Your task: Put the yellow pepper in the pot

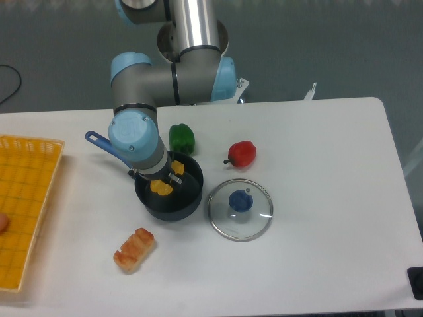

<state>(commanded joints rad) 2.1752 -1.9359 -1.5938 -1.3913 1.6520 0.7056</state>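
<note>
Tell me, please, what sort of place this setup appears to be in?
Probably a robotics lab tabletop, not a kitchen: an industrial arm's gripper over a white table, with toy food like the yellow pepper in a small pot.

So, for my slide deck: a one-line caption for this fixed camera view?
UR5e gripper lowers the yellow pepper into the pot, glass lid lying alongside.
</note>
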